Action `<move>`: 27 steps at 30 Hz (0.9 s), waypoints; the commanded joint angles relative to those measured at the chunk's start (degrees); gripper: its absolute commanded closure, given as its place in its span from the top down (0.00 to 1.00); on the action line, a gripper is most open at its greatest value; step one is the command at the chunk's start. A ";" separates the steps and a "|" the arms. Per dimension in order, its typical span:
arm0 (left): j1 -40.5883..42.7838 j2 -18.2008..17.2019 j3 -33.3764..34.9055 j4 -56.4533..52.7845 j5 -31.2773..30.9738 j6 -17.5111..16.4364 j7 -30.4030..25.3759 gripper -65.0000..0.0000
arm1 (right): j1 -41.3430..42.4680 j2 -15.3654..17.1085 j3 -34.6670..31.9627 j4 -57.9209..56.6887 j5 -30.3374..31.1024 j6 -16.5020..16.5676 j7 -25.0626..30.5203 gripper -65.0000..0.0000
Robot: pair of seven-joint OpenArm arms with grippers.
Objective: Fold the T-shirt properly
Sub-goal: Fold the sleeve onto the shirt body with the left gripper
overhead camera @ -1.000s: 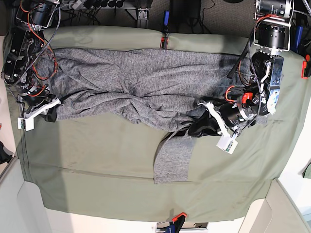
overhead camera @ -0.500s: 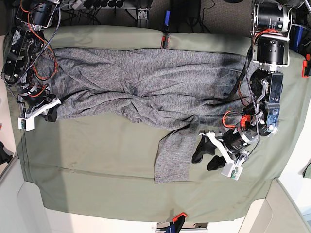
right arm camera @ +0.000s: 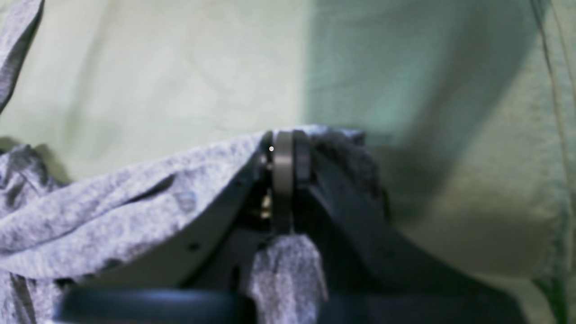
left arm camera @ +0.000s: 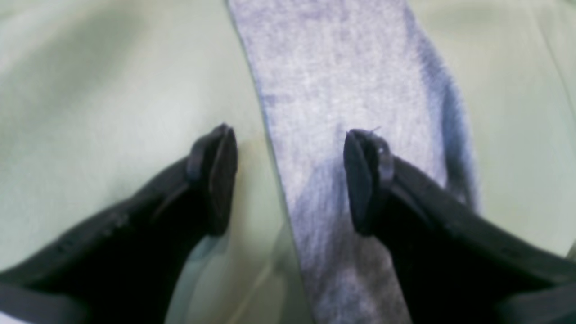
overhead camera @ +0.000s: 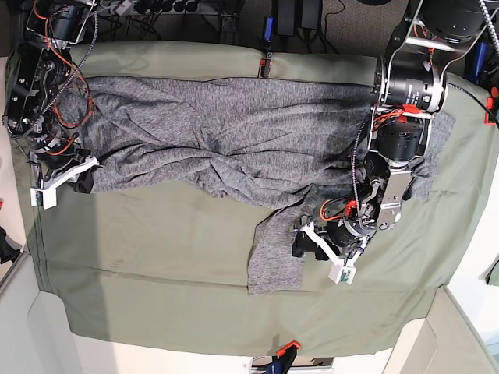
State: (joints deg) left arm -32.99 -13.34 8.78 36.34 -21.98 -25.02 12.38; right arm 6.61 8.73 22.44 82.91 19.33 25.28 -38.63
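Low and right of centre in the base view, the left gripper (overhead camera: 310,244) hangs with jaws spread wide, empty, straddling the edge of the T-shirt (overhead camera: 234,136) sleeve that trails down onto the green table cloth (overhead camera: 156,265). At far left the right gripper (overhead camera: 78,178) is pinched tight on the shirt's hem; its fingertips are buried in grey folds, hard to make out
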 commanded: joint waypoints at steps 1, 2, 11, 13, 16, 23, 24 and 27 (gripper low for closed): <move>-2.29 -0.07 -0.07 -0.59 -0.09 0.22 -0.83 0.61 | 1.11 0.61 0.11 0.96 1.27 0.24 0.85 0.00; -2.45 0.28 -0.07 -1.38 -0.07 0.24 -1.09 0.61 | 1.11 0.61 0.11 0.96 1.29 0.24 0.55 0.00; -2.38 5.11 -0.07 -1.97 1.03 0.15 -0.33 0.60 | 0.66 0.59 0.11 0.96 1.73 0.26 -0.44 0.00; -2.40 5.64 -0.07 -1.95 2.45 0.15 -0.39 0.45 | 0.02 0.61 0.11 0.96 1.75 0.26 -0.42 0.00; -2.45 5.68 -0.07 -1.90 2.99 0.17 -1.07 0.14 | -1.22 0.61 0.11 0.98 2.16 0.26 -0.39 0.00; -5.07 3.06 -0.11 1.99 -0.66 -4.94 3.76 0.00 | -1.70 0.61 0.11 0.98 2.16 0.48 0.26 0.00; -4.92 2.10 -0.11 4.44 -3.43 -6.40 6.23 0.00 | -1.73 0.61 0.11 0.98 2.16 0.50 0.24 0.00; -2.62 -1.40 -0.11 13.38 -11.45 -9.46 11.61 0.00 | -1.70 0.59 0.11 0.98 2.75 1.55 0.24 0.00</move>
State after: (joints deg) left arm -34.17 -14.35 8.80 49.01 -33.06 -33.76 24.93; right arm 3.95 8.71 22.44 82.91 21.10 26.13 -39.75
